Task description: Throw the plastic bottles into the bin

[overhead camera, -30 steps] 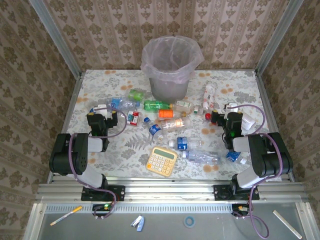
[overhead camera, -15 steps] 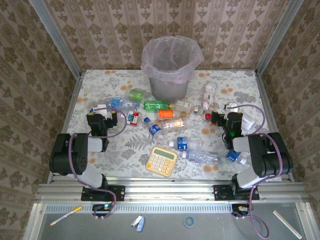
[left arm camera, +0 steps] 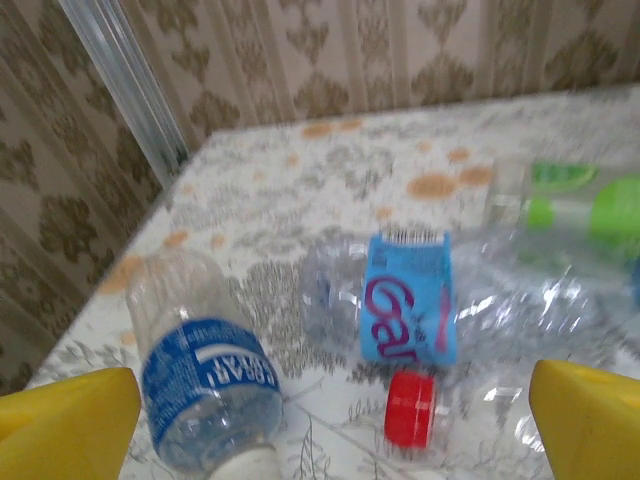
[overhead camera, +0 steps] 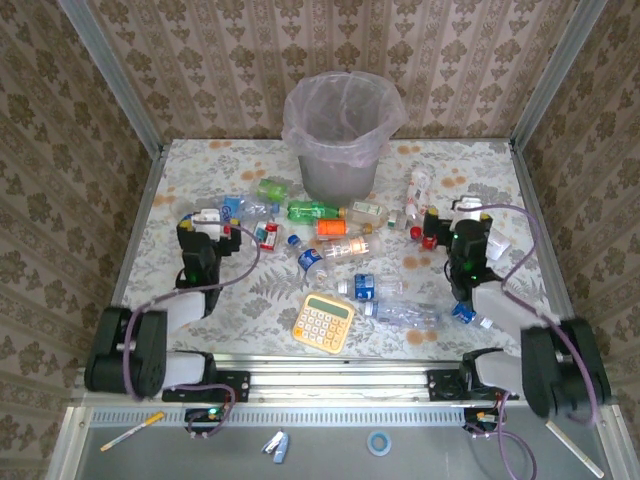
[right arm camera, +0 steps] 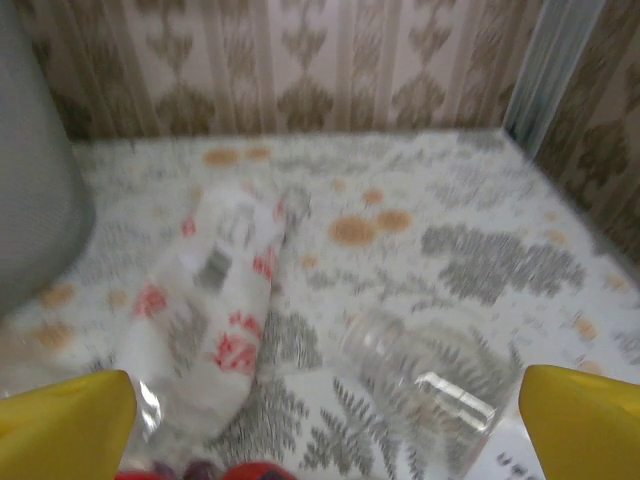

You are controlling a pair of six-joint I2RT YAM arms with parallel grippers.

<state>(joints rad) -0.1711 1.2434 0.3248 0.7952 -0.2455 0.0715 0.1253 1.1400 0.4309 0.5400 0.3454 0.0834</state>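
Note:
Several plastic bottles (overhead camera: 345,247) lie scattered over the middle of the flowered table, in front of the grey bin (overhead camera: 343,132) with its pinkish bag at the back. My left gripper (overhead camera: 207,220) is open at the left end of the scatter. Between its yellow fingertips (left arm camera: 68,426) lie a blue-labelled bottle (left arm camera: 203,375) and a crushed clear bottle with a light blue label (left arm camera: 410,312). My right gripper (overhead camera: 457,222) is open at the right end. Ahead of it lie a white-and-red bottle (right arm camera: 215,320) and a clear bottle (right arm camera: 420,380).
A yellow calculator (overhead camera: 325,320) lies at the near middle of the table. Patterned walls and metal posts close in the table on three sides. The bin's grey wall (right arm camera: 30,220) stands at the left of the right wrist view. More bottles (overhead camera: 400,313) lie beside the calculator.
Both arms have unfolded from their tucked pose, elbows dropping toward the near edge and wrists lifting slightly. Both grippers stay open. The bottles have not moved.

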